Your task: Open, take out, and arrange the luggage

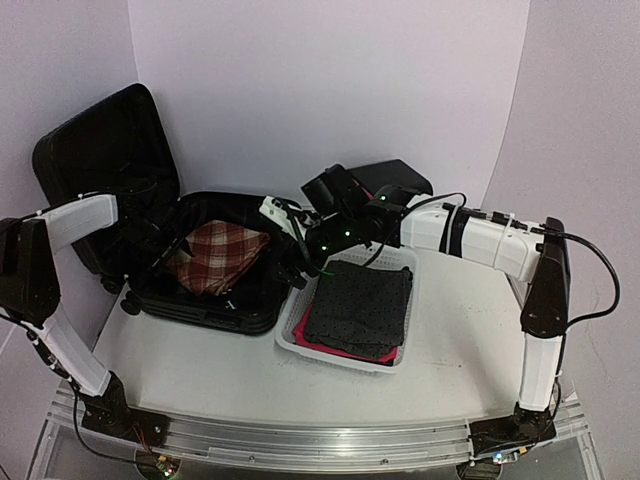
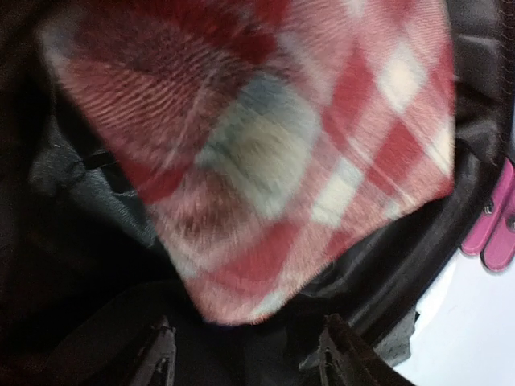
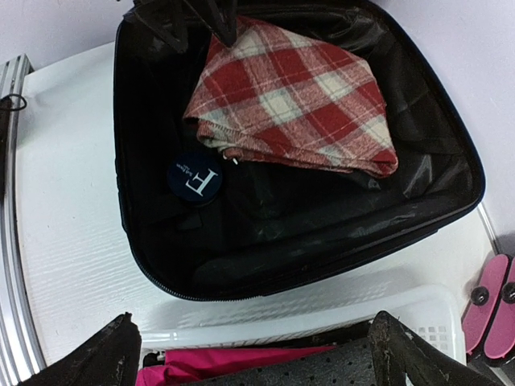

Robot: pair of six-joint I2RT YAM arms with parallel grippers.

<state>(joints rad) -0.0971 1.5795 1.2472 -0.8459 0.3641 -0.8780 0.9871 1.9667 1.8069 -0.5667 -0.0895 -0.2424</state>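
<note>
The luggage (image 1: 215, 305) lies open on the table with its black lid (image 1: 105, 150) propped up at the back left. A folded red and cream plaid cloth (image 1: 218, 255) rests inside the base (image 3: 322, 233). My left gripper (image 1: 168, 258) reaches into the luggage at the cloth's left edge. In the left wrist view that gripper (image 2: 249, 358) is open, and the plaid cloth (image 2: 265, 145) lies just ahead of its fingertips, not between them. My right gripper (image 3: 257, 362) is open above the back left corner of a white basket (image 3: 265, 326), facing the luggage.
The white basket (image 1: 390, 357) to the right of the luggage holds a dark dotted cloth (image 1: 362, 305) over a pink one (image 1: 318, 335). A round dark badge with an F (image 3: 195, 178) lies in the luggage. A black box (image 1: 400, 178) stands behind, with pink fronts (image 3: 491, 310) showing.
</note>
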